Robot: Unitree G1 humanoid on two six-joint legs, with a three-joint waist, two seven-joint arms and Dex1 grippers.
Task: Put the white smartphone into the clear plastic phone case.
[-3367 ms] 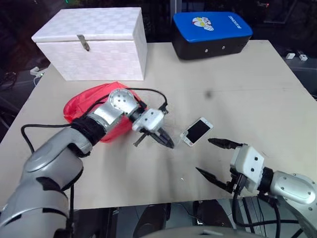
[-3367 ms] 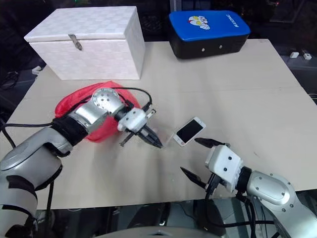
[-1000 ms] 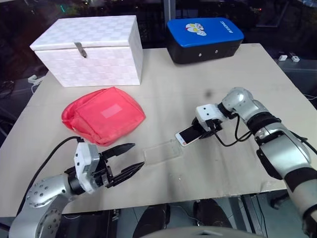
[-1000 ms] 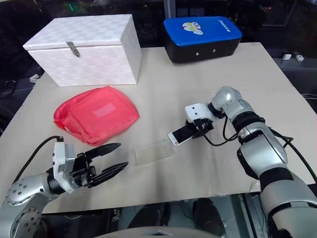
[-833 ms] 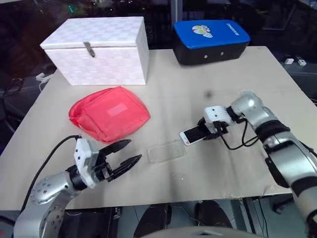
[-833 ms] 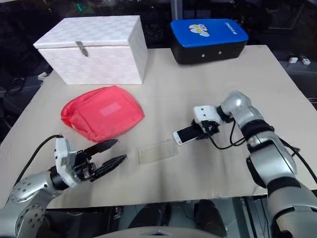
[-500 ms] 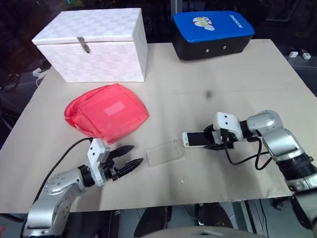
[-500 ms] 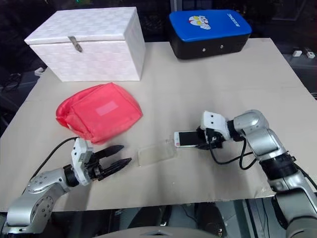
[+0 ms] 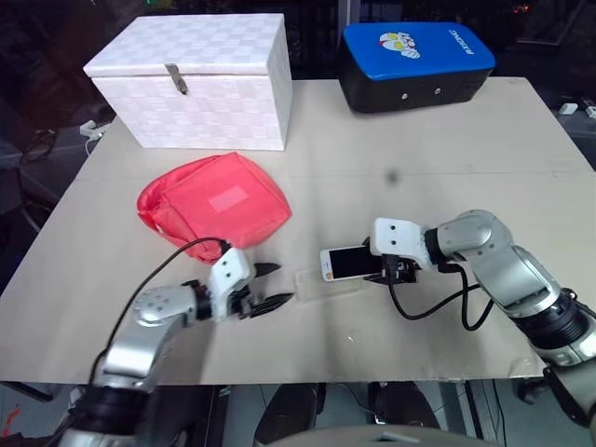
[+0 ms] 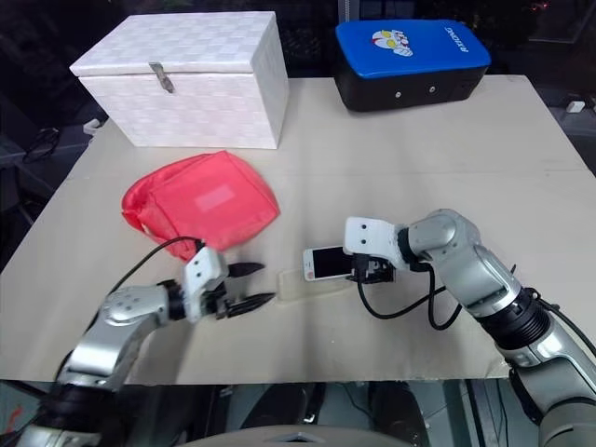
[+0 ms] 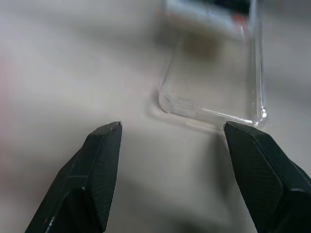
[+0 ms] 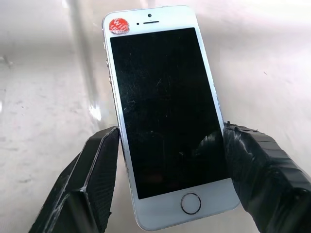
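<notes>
The white smartphone [image 12: 163, 116] is clamped across its long sides between the two black fingers [image 12: 92, 184] of the right gripper [image 9: 389, 268], screen up, home button nearest the wrist, red sticker at the far corner. It's held just above the table [image 9: 447, 168], its free end over the right end of the clear plastic phone case [image 9: 328, 284]. Case lies flat on the table, open side up, not yet filled.

Vs. 1 s ago: the phone was further back and to the right of the case, its end right at the case's right end; now it overlaps the case's end. The right arm has folded in, so the gripper now points toward the case from its right rather than reaching down from behind. The case itself seems unmoved rel. to the red pouch [image 9: 214, 207]; camera view has shifted a bit.

Left gripper [image 9: 270, 287]: fingers spread, nothing between them. A sec ago it was already close to the case's left end, nearer the table's front edge; now its tips sit just beside the case's left end, one finger [image 11: 257, 165] close to a case corner, can't tell if touching.

White box [image 9: 200, 79] and blue-topped case [image 9: 414, 56] sit well behind the clear case, as before.
</notes>
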